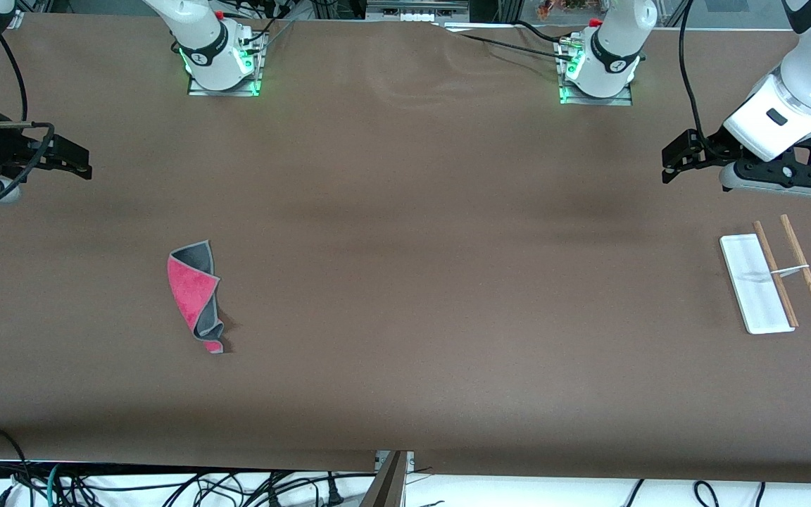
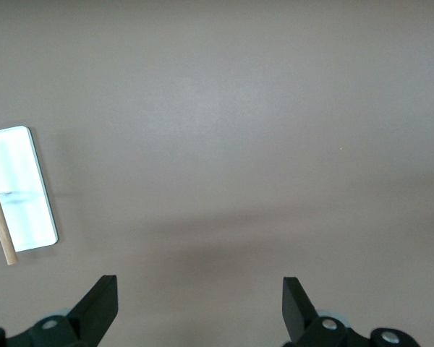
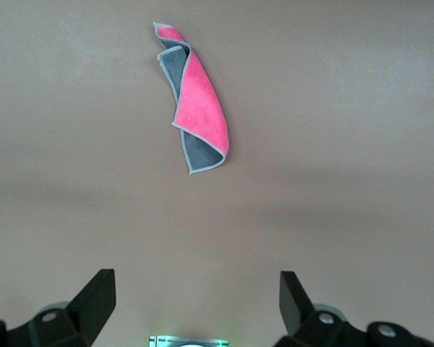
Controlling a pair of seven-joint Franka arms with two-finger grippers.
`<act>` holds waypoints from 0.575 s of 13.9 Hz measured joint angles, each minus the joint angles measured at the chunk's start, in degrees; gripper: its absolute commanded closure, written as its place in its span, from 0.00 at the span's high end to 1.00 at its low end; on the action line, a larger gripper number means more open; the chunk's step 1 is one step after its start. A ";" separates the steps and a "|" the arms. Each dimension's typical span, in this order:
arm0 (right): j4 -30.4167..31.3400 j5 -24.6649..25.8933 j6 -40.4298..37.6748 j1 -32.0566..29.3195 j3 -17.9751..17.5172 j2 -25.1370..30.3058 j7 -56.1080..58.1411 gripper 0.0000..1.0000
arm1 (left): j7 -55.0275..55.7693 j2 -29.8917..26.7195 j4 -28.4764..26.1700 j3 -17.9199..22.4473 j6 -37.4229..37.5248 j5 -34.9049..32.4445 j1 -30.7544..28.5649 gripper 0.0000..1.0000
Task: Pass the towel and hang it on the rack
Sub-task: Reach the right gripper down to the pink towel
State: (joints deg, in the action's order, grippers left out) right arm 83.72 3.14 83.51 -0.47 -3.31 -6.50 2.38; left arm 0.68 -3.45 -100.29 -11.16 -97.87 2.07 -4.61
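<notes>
Front view: crumpled pink-red towel [image 1: 196, 294] lying lower left on brown table [image 1: 405, 352], rack [image 1: 771, 280] standing at right edge; right gripper [image 1: 71, 160] upper left, left gripper [image 1: 676, 160] upper right, both wide open, empty, seemingly poised for pickup and handover.

Pink-red towel [image 1: 196, 293] with grey reverse and edging; rack [image 1: 771, 280] with white base and light-brown rods.
</notes>
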 measured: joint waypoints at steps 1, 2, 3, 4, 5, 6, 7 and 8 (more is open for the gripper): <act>0.00 -0.01 0.51 0.02 -0.02 -0.03 0.01 1.00 | 0.00 0.00 0.00 0.00 0.00 0.00 0.00 1.00; 0.01 -0.02 0.98 0.17 -0.10 -0.19 0.06 1.00 | 0.00 0.00 0.00 0.00 0.00 0.00 0.00 1.00; 0.03 0.00 1.19 0.76 -0.14 -0.66 0.10 1.00 | 0.00 0.00 0.00 0.00 0.00 0.00 0.00 1.00; 0.05 0.48 1.31 1.89 -0.17 -1.56 0.10 1.00 | 0.00 0.00 0.01 -0.01 0.03 0.00 0.00 1.00; 0.08 1.64 1.68 3.26 -0.20 -2.84 -0.06 1.00 | 0.00 0.00 0.01 -0.02 0.06 0.00 0.01 1.00; 0.08 2.40 2.74 4.34 -0.21 -4.28 -0.30 1.00 | 0.00 0.00 0.01 -0.02 0.06 0.00 0.01 1.00; 0.08 2.60 4.44 4.88 -0.21 -5.80 -0.42 1.00 | 0.00 0.00 0.01 -0.02 0.08 0.00 0.01 1.00; 0.09 2.64 6.11 5.02 -0.20 -7.38 -0.42 1.00 | 0.00 0.00 0.01 -0.02 0.09 0.00 0.00 1.00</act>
State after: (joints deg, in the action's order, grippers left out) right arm 83.81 5.79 89.63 4.55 -3.51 -13.88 1.95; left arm 0.68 -3.45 -100.28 -11.18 -97.79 2.07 -4.60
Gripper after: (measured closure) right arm 0.000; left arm 0.000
